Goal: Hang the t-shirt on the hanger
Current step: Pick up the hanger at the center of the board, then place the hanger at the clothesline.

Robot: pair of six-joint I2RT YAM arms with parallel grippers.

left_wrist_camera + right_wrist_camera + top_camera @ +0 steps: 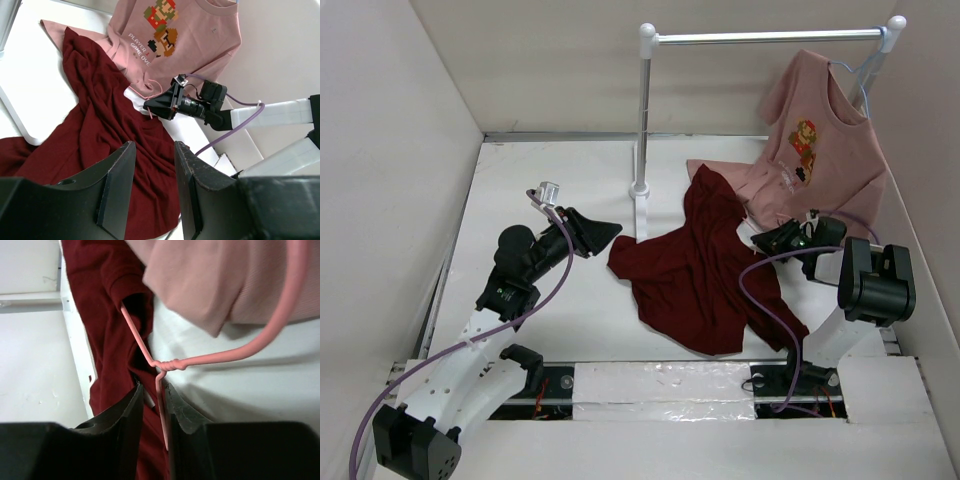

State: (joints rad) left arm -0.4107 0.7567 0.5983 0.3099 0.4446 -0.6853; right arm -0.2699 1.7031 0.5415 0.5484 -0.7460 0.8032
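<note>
Straddling the hanger [167, 364] with the right gripper [152, 387], lower centre of the right wrist view: jaws standing narrow, one wire leg running down between them just below the twisted neck, a sliver of gap showing beside it. Reaching up-left into a fold of the t-shirt [100, 315] with the hanger's other arm. Showing the t-shirt crumpled mid-frame on the tabletop [550, 180] in the top view, its right edge at the right gripper. Hovering left of the cloth, apart from it, with the left gripper [605, 233] half spread, holding nothing.
</note>
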